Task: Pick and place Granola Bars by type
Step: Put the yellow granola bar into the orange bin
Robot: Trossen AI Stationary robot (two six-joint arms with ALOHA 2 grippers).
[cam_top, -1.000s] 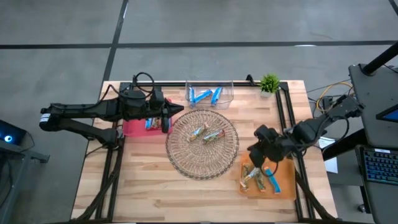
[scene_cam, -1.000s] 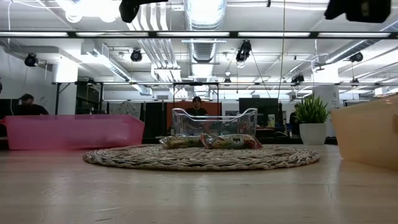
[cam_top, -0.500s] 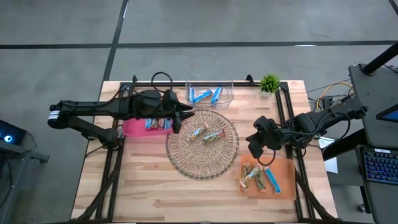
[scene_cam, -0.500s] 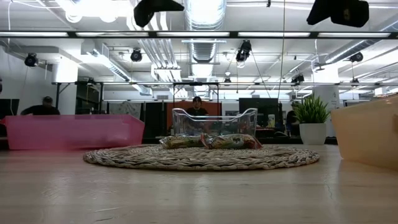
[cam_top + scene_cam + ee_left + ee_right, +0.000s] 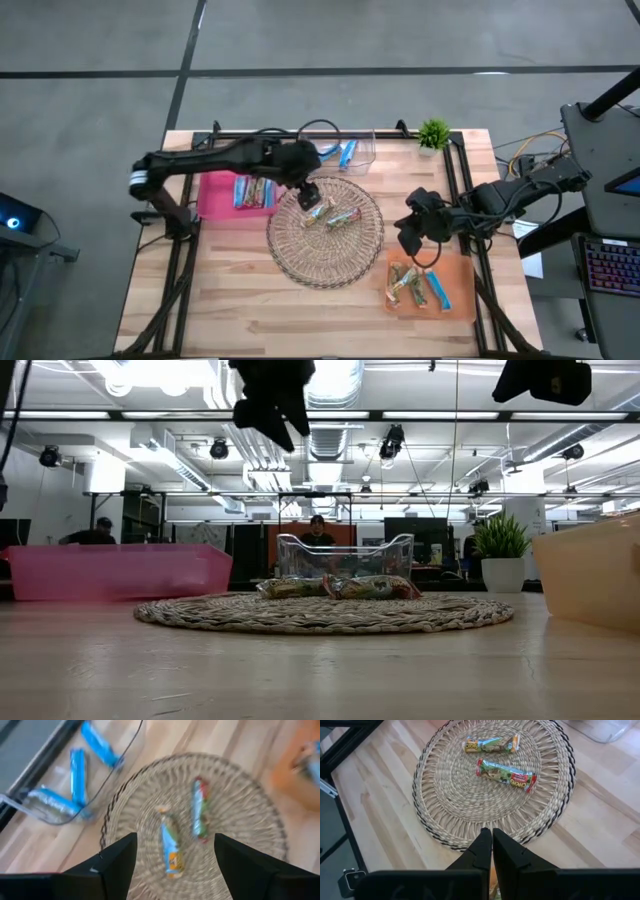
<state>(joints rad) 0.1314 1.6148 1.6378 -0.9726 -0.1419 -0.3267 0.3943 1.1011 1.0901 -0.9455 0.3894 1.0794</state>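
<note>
Left gripper [image 5: 309,190] now reaching from pink bin [image 5: 215,203] to wicker tray [image 5: 325,262], fingers spreading wide, holding nothing, hovering over two granola bars [image 5: 332,214], right gripper [image 5: 408,226] waiting shut beside tray's rim.

No lettering can be read with certainty; the green, red-ended granola bar [image 5: 506,775] on the wicker tray [image 5: 445,805] carries white print too small to make out.

An open-plan lab or office: exposed ceiling ducts [image 5: 330,420], strip lights, desks, a person [image 5: 316,532] seated behind.
</note>
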